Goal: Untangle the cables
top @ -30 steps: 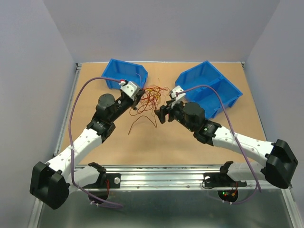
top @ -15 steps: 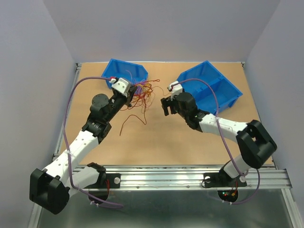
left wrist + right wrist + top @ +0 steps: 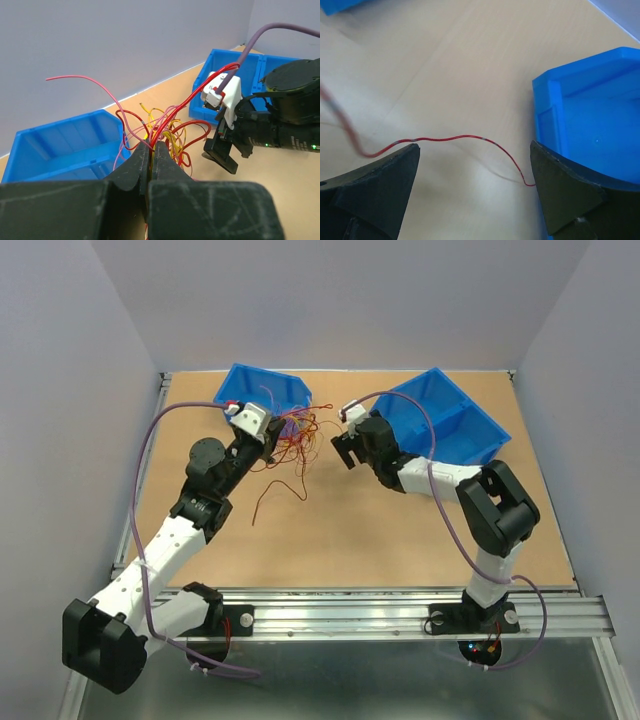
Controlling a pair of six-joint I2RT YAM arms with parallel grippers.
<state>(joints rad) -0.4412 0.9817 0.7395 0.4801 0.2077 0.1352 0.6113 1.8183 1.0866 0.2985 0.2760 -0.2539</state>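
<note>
The table (image 3: 350, 540) is a tan wooden board with a metal rail (image 3: 340, 608) along its near edge. Two blue bins sit toward its far side, well apart: the left bin (image 3: 262, 390) by the far-left corner, the divided right bin (image 3: 455, 425) set at an angle. One strand of the cables (image 3: 296, 438) trails over the bare wood in front of the left bin.

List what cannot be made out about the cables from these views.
- Top view: the cables are too thin and small to trace which strand crosses which.
- Left wrist view: the shut left gripper hides which strands it pinches.
- Right wrist view: the red cable, under the open right gripper, blurs and runs off the left edge, so its other end is unseen.
</note>
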